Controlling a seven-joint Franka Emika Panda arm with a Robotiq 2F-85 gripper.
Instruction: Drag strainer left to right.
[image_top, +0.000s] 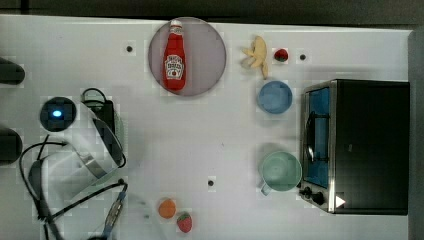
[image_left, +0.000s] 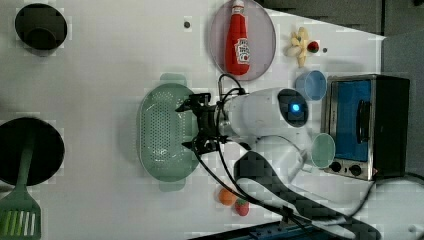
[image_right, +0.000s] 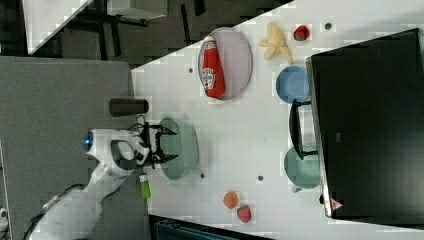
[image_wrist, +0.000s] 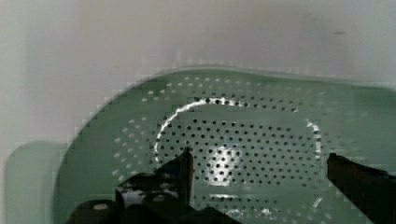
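Note:
The strainer (image_left: 160, 132) is a pale mint-green oval colander full of small holes, lying on the white table in the middle of the left view. My gripper (image_left: 189, 125) hangs open over its rim on the left view's right side, one black finger toward each end of that rim. Nothing is between the fingers. In the right view the gripper (image_right: 169, 145) sits over the strainer (image_right: 184, 147) near the table's edge. The wrist view looks down into the strainer's perforated bottom (image_wrist: 238, 140), with the gripper (image_wrist: 259, 168) spread wide above it.
A ketchup bottle (image_top: 175, 57) lies on a grey plate (image_top: 210, 55). A banana (image_top: 257, 52), a strawberry (image_top: 281, 55), a blue bowl (image_top: 275, 96), a mint mug (image_top: 280, 171) and a toaster oven (image_top: 365, 145) fill the top view's right. An orange (image_top: 167, 208) and another strawberry (image_top: 184, 222) lie near the front.

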